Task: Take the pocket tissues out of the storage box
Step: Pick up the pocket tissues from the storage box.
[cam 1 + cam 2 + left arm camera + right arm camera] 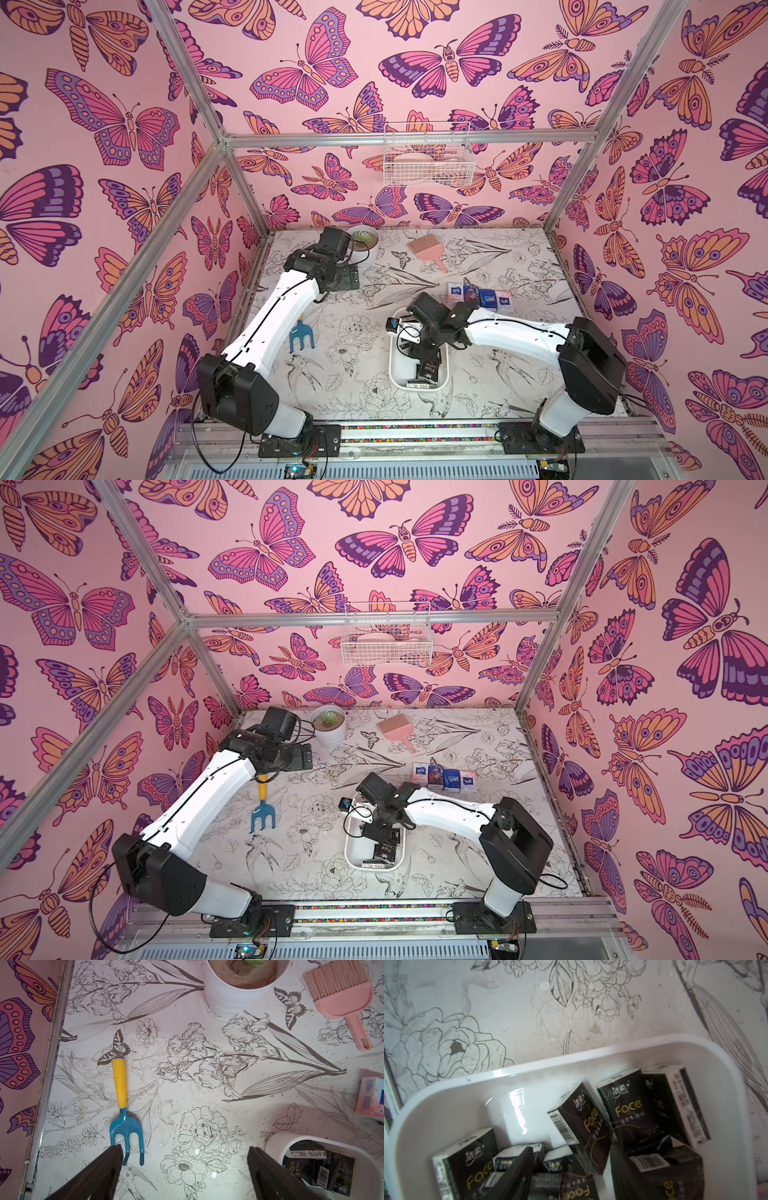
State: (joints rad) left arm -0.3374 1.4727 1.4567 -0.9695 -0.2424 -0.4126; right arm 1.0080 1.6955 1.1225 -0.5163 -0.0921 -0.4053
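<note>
The storage box is a shallow white tray near the table's middle. Several black pocket tissues with "Face" lettering lie jumbled inside it. My right gripper reaches down into the box, open, its fingers standing apart among the packets. A row of blue and white packets lies on the table behind the box. My left gripper hovers open and empty at the back left.
A white plant pot and a pink brush sit at the back. A blue fork with a yellow handle lies on the left. A wire basket hangs on the back wall.
</note>
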